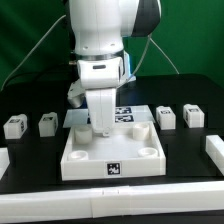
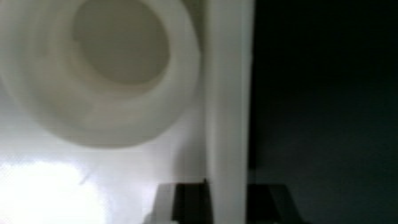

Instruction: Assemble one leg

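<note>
Several legs, small white posts with tags, stand on the black table: two at the exterior view's left (image 1: 15, 125) (image 1: 47, 123) and two at its right (image 1: 166, 116) (image 1: 193, 115). The large white tray (image 1: 85, 165) with corner sockets lies in the middle. My gripper (image 1: 101, 128) is down at the tray's back rim. In the wrist view the gripper (image 2: 226, 205) straddles the tray's thin upright wall (image 2: 226, 100), with a dark finger (image 2: 185, 203) against each side. A round socket (image 2: 116, 50) shows beside the wall. No leg is in the gripper.
The marker board (image 1: 126, 112) lies behind the tray, partly hidden by the arm. White blocks sit at the table's edges at the exterior view's left (image 1: 3, 160) and right (image 1: 214, 150). Cables hang behind the arm.
</note>
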Controlling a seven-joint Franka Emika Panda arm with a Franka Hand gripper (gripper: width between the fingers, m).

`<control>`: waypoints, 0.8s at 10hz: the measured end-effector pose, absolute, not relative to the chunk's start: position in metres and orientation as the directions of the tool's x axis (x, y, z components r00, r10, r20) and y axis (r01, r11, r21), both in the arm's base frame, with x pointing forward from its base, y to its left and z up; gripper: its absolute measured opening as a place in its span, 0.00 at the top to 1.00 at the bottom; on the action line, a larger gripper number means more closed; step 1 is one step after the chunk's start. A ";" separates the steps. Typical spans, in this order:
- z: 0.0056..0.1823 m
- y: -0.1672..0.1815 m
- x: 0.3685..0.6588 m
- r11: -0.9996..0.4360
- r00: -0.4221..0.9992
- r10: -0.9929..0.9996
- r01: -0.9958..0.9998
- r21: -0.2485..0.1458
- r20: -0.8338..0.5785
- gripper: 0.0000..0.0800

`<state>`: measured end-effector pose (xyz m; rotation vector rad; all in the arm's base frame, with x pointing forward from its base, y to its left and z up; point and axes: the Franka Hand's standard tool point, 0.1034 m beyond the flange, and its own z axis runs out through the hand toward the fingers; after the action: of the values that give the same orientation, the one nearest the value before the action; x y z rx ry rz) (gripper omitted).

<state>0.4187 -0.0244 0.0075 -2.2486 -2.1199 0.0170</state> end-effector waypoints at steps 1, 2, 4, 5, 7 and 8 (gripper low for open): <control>0.007 -0.024 0.419 -0.058 0.059 0.998 0.997 -0.044 0.027 0.92; 0.008 -0.024 0.419 -0.058 0.059 0.998 0.997 -0.044 0.027 0.92; 0.008 -0.024 0.419 -0.058 0.059 0.998 0.997 -0.043 0.027 0.92; 0.008 -0.024 0.419 -0.058 0.060 0.998 0.997 -0.043 0.027 0.92; 0.008 -0.024 0.419 -0.058 0.060 0.998 0.997 -0.043 0.027 0.92; 0.008 -0.024 0.419 -0.058 0.060 0.998 0.997 -0.043 0.027 0.92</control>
<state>0.4191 -0.0244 0.0076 -2.2495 -2.1206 0.0150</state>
